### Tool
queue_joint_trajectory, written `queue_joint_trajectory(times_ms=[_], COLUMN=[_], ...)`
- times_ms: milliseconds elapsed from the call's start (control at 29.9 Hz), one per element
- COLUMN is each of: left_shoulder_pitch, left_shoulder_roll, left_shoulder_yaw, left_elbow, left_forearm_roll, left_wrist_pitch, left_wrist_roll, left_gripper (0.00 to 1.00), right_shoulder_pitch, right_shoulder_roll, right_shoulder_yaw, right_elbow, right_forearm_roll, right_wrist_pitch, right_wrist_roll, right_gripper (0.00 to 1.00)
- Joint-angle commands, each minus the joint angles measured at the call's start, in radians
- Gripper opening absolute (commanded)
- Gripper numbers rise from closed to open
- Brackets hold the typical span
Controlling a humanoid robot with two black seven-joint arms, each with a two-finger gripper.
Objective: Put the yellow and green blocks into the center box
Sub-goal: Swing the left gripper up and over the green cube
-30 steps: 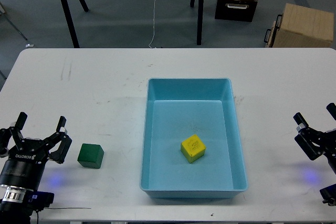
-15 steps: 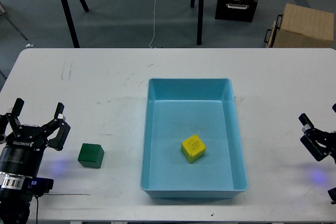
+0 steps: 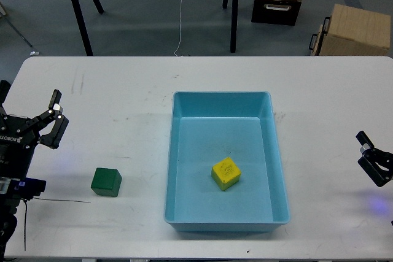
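Yellow is already settled: the yellow block (image 3: 225,173) lies on the floor of the blue box (image 3: 184,105), a little toward the box's near wall and tilted in plan against its sides. Green is the half left to do — the green block (image 3: 106,182) sits upright on the white counter (image 3: 123,96), to the left of the box and apart from its wall, with nothing touching it.

What has changed in the last second is the arms, not the blocks. The left gripper (image 3: 27,118) was hanging just beside the green block, on the side away from the box; now it has drawn back and lies farther from the box and farther up the counter, well apart from the block. Its jaws are spread wide and hold nothing. The right gripper (image 3: 376,159) has slid outward too, away from the box's right wall, so that only a small dark part of it shows at the frame's edge; I cannot tell how its jaws stand.

Both blocks lie exactly where they did a second ago. As I judge it, the right arm is clearing off with its share of the work finished, while the left is repositioning rather than closing in. For the task that means the green block has yet to be grasped — the left arm will need to come back over it, close on it, and carry it over the box's left wall.
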Motion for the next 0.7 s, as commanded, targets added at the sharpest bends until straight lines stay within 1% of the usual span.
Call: queue_joint_trajectory(times_ms=[0,134,267,334,401,501,602,669], left_shoulder_pitch=[-0.027,-0.061,-0.169,-0.24,-0.344,-0.536,-0.735,-0.87], left_shoulder_roll=[0.127,0.283,0.467,0.534,0.584,0.64,0.669,0.672], left_shoulder_yaw=[0.012,0.035,0.185,0.278,0.396,0.609,0.843,0.99], left_elbow=[0.0,0.0,0.004,0.006,0.01,0.027,0.049,0.072], left_forearm_roll=[0.017,0.044,0.068,0.074,0.105,0.162,0.195,0.212], left_wrist_pitch=[0.0,0.0,0.0,0.0,0.0,0.0,0.0,0.0], left_wrist_roll=[-0.003,-0.003,0.002,0.009,0.014,0.016,0.019,0.034], left_gripper=[1.0,1.0,1.0,1.0,1.0,1.0,1.0,1.0], right_shoulder_pitch=[0.001,0.002,0.018,0.018,0.018,0.018,0.018,0.016], right_shoulder_roll=[0.0,0.001,0.006,0.015,0.017,0.018,0.017,0.017], right_shoulder_yaw=[0.0,0.003,-0.002,-0.002,-0.002,-0.002,0.0,0.0], right_elbow=[0.001,0.004,0.004,0.004,0.004,0.004,0.004,0.004], right_forearm_roll=[-0.001,-0.001,-0.001,-0.001,-0.001,-0.001,-0.001,-0.001], right_wrist_pitch=[0.0,0.0,0.0,0.0,0.0,0.0,0.0,0.0], right_wrist_roll=[0.0,0.0,0.0,0.0,0.0,0.0,0.0,0.0], right_gripper=[1.0,1.0,1.0,1.0,1.0,1.0,1.0,1.0])
